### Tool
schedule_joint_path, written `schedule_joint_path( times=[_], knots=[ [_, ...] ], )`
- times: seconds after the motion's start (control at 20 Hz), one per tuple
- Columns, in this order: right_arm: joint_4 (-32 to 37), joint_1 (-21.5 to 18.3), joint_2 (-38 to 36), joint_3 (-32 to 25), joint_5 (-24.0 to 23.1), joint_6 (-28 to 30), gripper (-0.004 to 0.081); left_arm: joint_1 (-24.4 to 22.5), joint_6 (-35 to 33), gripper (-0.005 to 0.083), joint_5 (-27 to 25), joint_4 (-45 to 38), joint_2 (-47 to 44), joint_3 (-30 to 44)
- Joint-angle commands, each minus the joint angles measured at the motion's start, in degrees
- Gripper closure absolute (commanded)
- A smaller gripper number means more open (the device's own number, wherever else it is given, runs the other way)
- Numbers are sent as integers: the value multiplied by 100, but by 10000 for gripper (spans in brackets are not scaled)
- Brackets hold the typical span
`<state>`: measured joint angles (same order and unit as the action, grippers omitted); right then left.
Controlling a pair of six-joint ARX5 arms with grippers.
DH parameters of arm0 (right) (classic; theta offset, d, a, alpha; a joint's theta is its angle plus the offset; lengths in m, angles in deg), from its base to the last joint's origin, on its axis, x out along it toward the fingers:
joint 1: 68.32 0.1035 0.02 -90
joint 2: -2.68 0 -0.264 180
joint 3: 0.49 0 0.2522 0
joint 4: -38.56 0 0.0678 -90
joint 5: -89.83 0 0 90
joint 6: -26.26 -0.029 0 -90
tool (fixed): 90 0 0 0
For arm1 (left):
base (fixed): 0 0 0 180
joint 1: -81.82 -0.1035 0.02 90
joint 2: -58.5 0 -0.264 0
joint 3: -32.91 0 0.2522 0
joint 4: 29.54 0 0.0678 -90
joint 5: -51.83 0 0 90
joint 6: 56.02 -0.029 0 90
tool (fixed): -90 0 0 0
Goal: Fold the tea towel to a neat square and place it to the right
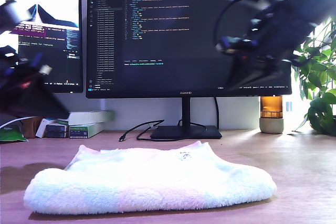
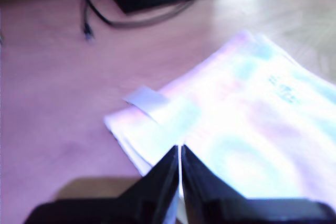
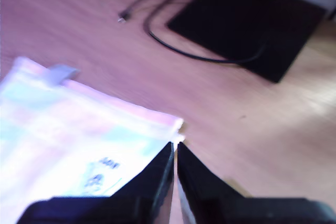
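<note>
First wrist view had my first gripper (image 2: pixel 180 156) with its two dark jaws pressed tip to tip, only a hairline between them and nothing pinched, poised over a corner of the tea towel (image 2: pixel 247 124). Second wrist view showed the same story: my second gripper (image 3: pixel 175 153) drawn together into a closed point, empty, above another corner of the towel (image 3: pixel 79 140), close to its small printed mark. Both arms rode high over the cloth, blurred in the exterior view, one arm (image 1: pixel 21 85) at that view's left and the other arm (image 1: pixel 268 35) at its right, angled down toward the desk (image 1: pixel 304 171).

The towel (image 1: pixel 152 179) lay folded in thick layers at the middle of the wooden desk, fluffy terry, pale mint-white washed with pink, its edges rounded and soft. A little pale tag (image 2: pixel 146 99) stuck out at one corner. Behind it stood the flat black monitor base (image 1: pixel 186 132) with a looping black cable (image 1: pixel 137 129).
</note>
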<state>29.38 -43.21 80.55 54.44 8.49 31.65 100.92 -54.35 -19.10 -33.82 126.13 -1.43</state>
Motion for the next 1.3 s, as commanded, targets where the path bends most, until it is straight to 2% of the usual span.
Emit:
schedule_joint_path(
  times=[0.0,0.1,0.2,0.35,0.5,0.75,1.05,1.15,1.25],
  knots=[
    [448,7,-243,-603,245,-304,783,138,181,797,138,-238,-275,278],
    [713,50,-472,-1012,841,-413,783,468,306,797,549,-339,-474,505],
    [415,107,-417,-1123,1482,-387,783,975,304,797,719,-127,-496,540],
    [149,221,-72,-1123,1899,-227,783,1749,295,797,511,57,-358,540],
    [103,343,367,-1123,2251,-234,783,2087,295,797,188,422,-216,540],
    [-13,404,981,-1110,2210,-225,783,2114,319,797,-476,1130,-160,540],
    [-212,415,1222,-1106,1480,-46,783,2116,400,797,-955,1720,127,540],
    [-240,413,1222,-1088,1521,-103,783,2120,402,797,-940,1676,321,540],
    [-275,415,1220,-1025,1792,-107,783,2120,413,797,-920,1545,310,538]
  ],
)
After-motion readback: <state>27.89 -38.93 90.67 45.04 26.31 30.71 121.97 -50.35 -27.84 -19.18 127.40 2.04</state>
